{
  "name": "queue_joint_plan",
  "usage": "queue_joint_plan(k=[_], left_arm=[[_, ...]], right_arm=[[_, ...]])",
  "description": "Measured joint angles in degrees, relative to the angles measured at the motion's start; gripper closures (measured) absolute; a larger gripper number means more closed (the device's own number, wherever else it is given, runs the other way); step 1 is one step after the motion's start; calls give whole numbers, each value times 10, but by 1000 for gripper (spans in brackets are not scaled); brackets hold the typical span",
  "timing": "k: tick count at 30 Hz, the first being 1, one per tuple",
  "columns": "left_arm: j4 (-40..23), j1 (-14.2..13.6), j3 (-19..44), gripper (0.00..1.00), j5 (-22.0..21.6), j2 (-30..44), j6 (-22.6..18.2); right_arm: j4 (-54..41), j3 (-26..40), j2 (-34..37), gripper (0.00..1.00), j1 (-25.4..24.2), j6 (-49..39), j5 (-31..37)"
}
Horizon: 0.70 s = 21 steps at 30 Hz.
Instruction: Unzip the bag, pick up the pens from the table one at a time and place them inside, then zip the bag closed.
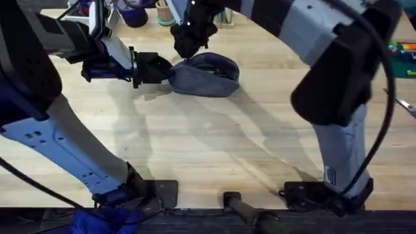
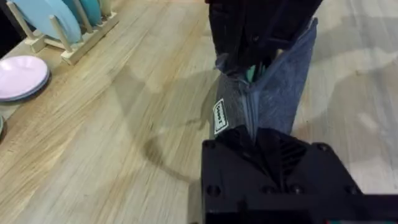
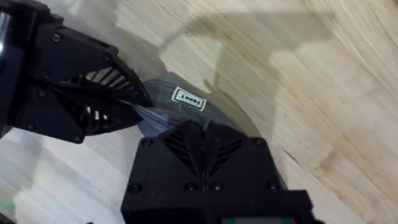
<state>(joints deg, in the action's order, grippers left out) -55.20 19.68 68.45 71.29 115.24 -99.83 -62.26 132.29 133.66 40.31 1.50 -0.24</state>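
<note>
1 blue-grey pencil pouch [image 1: 207, 75] on worktop [image 1: 214, 143]: left gripper [image 1: 159, 68] fingers pinch its end, anchoring it; right gripper [image 1: 190, 47] fingers closed at zipper, likely zipping.

Bench [image 1: 214, 149]: light wood, visible grain and plank seams. Blue-grey fabric bag [image 1: 207, 76] lies on it at the far middle, its end touching the left tool [image 1: 170, 69] and its top under the right tool [image 1: 190, 53]. Bag carries a small white label [image 3: 188, 98]. Beyond the left tool, a dark blue cup [image 1: 134, 15] stands near the far edge. In the left wrist view, a wooden dish rack [image 2: 74, 31] with pale blue plates and a pink plate [image 2: 22, 76] rest on the bench, well apart from the bag.
</note>
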Motion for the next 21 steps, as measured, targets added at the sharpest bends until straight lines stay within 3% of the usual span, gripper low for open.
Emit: queue_joint_plan(k=[8,21], left_arm=[[0,0,0,957,1,0,0],[0,-2,0,957,-2,0,5]], right_arm=[[64,-107,-69,972,-12,0,-11],[60,-120,-76,972,-39,7,-21]])
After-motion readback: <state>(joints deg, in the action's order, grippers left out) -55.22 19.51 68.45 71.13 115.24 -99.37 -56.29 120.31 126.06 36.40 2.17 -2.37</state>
